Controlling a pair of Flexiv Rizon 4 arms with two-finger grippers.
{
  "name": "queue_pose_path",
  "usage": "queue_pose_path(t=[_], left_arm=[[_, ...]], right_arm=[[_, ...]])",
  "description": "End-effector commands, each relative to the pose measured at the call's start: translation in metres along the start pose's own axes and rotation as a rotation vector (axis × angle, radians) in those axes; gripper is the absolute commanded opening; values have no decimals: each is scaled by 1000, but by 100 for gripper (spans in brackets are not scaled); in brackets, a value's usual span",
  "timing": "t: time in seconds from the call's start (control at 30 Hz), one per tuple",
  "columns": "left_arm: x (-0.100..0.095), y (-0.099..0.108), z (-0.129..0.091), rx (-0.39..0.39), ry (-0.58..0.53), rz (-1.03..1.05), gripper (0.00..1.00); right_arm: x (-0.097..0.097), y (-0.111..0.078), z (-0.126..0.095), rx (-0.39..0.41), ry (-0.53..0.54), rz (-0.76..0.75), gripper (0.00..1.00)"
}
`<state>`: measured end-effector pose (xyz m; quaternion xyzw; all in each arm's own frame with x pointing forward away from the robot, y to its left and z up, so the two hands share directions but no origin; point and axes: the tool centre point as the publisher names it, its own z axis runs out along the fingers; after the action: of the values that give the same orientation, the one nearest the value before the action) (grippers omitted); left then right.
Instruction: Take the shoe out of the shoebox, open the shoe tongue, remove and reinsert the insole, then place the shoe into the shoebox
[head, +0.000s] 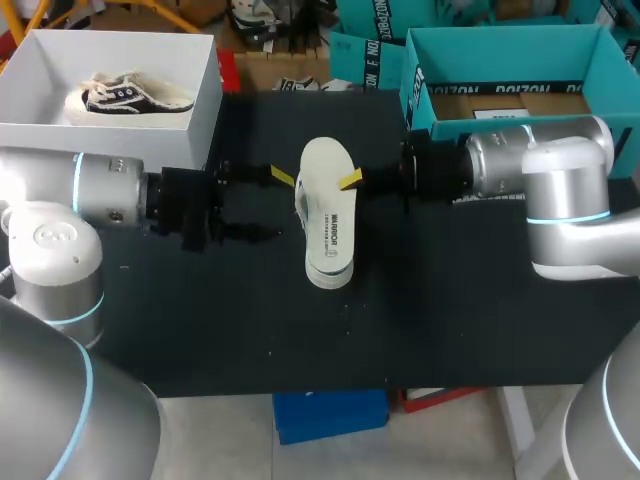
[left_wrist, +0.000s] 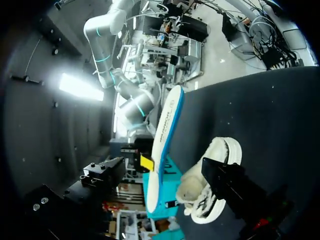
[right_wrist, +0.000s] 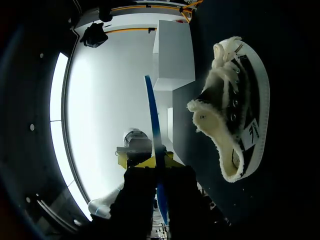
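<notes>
Head view gives the layout: a black desk (head: 450, 320) with a white shoebox (head: 100, 133) at the far left corner, a spare shoe (head: 125, 97) lying in it, and a teal box (head: 500, 45) at the far right. The two arms come in level from either side and meet mid-desk. There the shoe (right_wrist: 235, 115) sits on the desk, seemingly on its sole with the fleecy opening up. The insole (head: 327, 200) hangs just above it, out of the shoe. The right gripper (head: 352, 181) is clamped on the insole's edge. The left gripper (head: 280, 207) stands apart, one yellow tip at the insole's other edge, the other finger by the shoe.

I'd judge removal done and reinsertion next. The insole needs tipping toe-first into the opening, probably with the left gripper steadying the collar. Room is ample toward the near edge, and both boxes stand well back, so only the two grippers crowd each other.
</notes>
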<state>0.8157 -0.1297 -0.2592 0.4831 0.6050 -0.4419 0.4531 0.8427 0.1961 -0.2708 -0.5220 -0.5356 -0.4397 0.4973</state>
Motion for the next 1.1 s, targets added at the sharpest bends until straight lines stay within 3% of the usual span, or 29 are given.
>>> queue_pose_path(t=[0.03,0.63,0.73,1.1], left_arm=[[2,-8,2,-104,-74,8,100],[-4,18,22,-211,-138,41,100],[-7,22,26,-217,-145,41,91],[-9,36,45,-230,-149,34,88]], right_arm=[[0,0,1,-1,-1,1,0],[0,0,1,-1,-1,1,0],[0,0,1,-1,-1,1,0],[0,0,1,-1,-1,1,0]])
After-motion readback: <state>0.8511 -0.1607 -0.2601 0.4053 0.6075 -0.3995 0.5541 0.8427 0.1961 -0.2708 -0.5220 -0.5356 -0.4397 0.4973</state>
